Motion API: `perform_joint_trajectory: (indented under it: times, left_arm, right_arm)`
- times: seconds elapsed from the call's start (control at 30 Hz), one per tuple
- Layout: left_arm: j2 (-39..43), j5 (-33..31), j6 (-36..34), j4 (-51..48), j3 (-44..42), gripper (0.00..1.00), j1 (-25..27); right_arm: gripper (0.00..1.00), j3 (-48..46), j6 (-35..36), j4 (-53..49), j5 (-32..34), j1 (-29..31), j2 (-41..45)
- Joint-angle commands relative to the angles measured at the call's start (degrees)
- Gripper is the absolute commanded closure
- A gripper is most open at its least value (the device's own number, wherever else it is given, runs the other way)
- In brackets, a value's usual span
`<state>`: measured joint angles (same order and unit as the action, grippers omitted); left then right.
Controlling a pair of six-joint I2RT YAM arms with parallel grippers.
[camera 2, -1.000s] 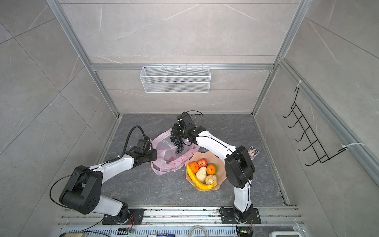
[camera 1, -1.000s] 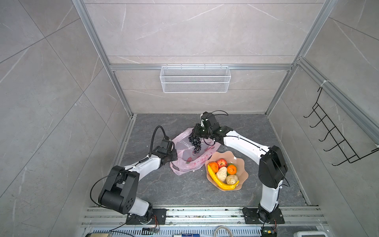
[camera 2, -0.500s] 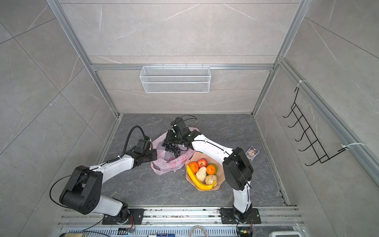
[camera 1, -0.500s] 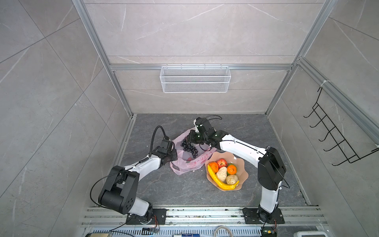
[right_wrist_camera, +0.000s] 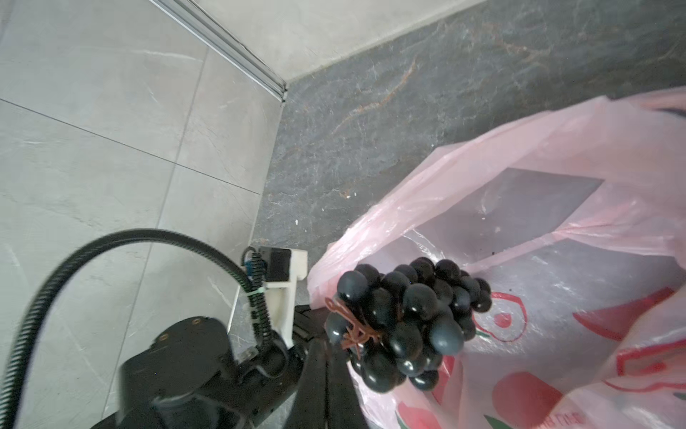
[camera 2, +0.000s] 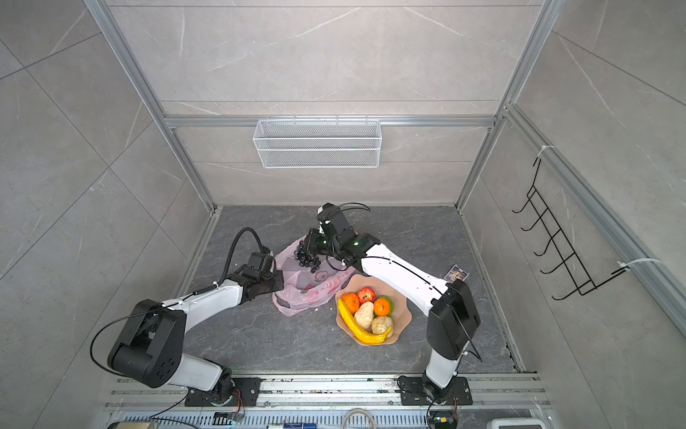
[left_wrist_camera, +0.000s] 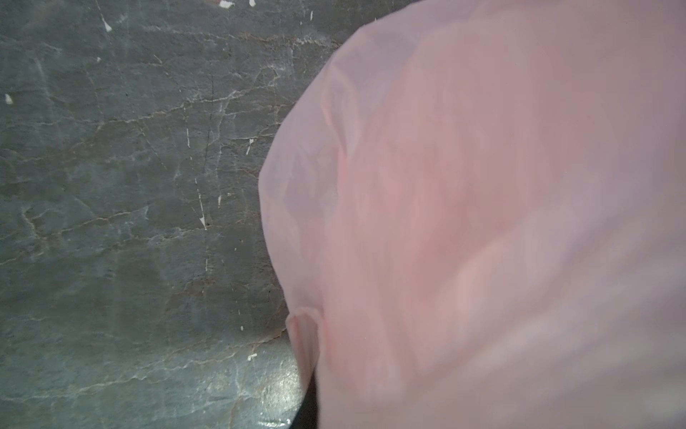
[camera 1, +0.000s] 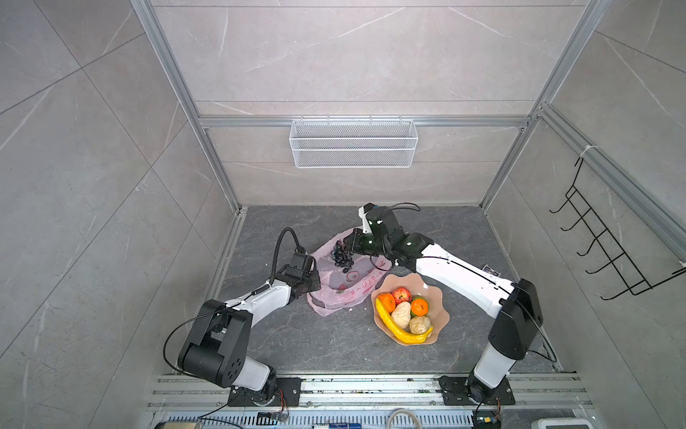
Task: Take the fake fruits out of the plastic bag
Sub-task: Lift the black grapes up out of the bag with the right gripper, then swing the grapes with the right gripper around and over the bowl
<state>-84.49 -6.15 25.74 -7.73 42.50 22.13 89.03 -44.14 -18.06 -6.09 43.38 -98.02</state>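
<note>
Right gripper (right_wrist_camera: 328,345) – jaws clenched on the stem of the grape bunch (right_wrist_camera: 404,319), suspended above the plastic bag (camera 1: 349,293). Left gripper (camera 1: 311,284) – clamped on the bag's edge. Other fake fruits (camera 1: 401,315) lie in the peach dish (camera 1: 440,297) on the tabletop (camera 1: 297,345) just beside the bag.

right tool (camera 1: 350,248) with grape bunch (camera 1: 342,257) shifted left over plastic bag (camera 1: 345,291); bunch nearer left arm (camera 1: 260,297)

Red printed characters on the plastic bag (camera 1: 356,286) are too small and crumpled to read
</note>
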Motion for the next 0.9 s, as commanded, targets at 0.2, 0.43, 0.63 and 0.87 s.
perform_joint_trajectory:
  times: [0.2, 0.43, 0.63, 0.87]
  left_arm:
    - [-0.7, -1.2, 0.2, -0.5, 1.4, 0.99, -0.1]
    - [-0.6, -1.4, -0.2, -0.5, 1.4, 0.99, -0.2]
    - [-0.5, -1.5, -0.3, -0.4, 1.3, 0.99, -0.2]
    - [-0.8, -1.2, -0.4, -0.1, 1.1, 0.99, -0.2]
  right_arm:
    - [1.00, -1.2, 5.3, -7.6, 6.4, -0.2, 12.2]
    - [1.00, -2.3, 7.5, -13.4, 11.8, -0.2, 20.5]
    - [1.00, -5.0, 9.1, -20.3, 18.3, -0.3, 29.5]
    - [1.00, -7.9, 9.5, -29.8, 26.0, -0.3, 39.7]
